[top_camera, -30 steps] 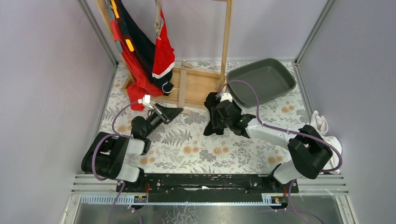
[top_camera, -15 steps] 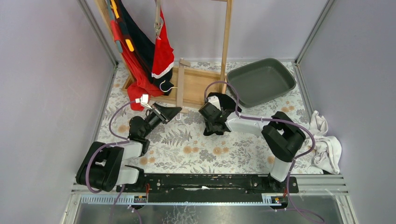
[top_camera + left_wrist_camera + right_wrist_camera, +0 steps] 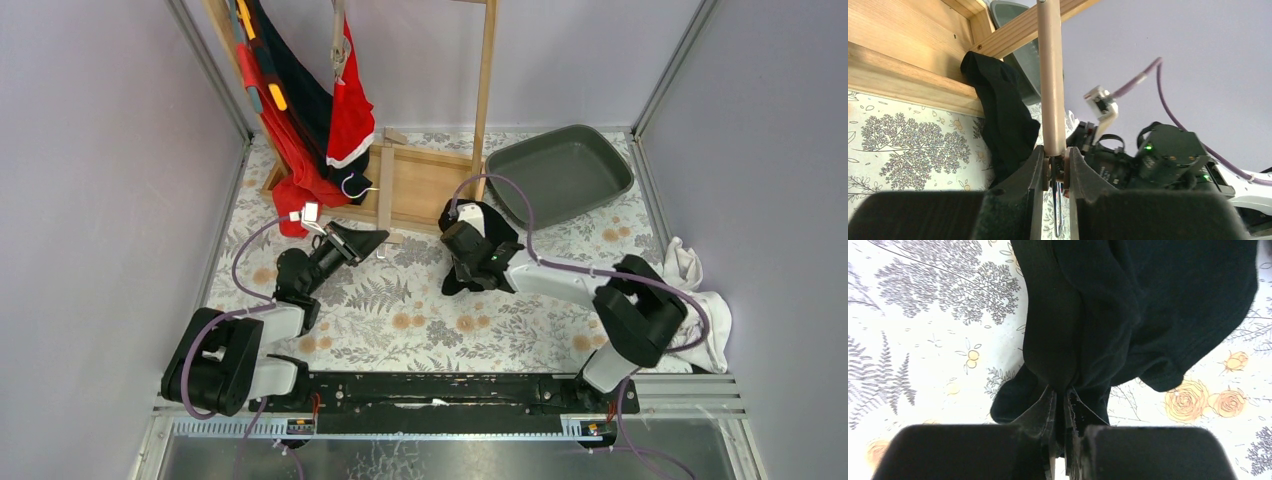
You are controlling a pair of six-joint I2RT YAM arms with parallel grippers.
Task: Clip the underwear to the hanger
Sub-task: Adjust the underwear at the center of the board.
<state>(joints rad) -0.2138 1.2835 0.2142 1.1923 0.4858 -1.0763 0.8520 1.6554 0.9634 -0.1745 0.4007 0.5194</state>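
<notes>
Both stretched forward, the left claw (image 3: 1054, 156) clamps the hanger (image 3: 1050, 75), the right claw (image 3: 1060, 401) pinches black underwear (image 3: 1148, 300).

A table (image 3: 400, 310) with a fern-and-flower print carries 4 things. A wooden rack base (image 3: 425, 185) stands at the back, with a grey tray (image 3: 560, 172) just right of it. Black underwear (image 3: 1158, 305) lies crumpled near the middle, and a white cloth (image 3: 700, 310) is bunched at the right edge.

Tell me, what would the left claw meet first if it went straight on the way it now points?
Most likely the base of the wooden stand, just past the hanger that the left claw grips. The black underwear is slightly beside that line, though depth is unclear.
</notes>
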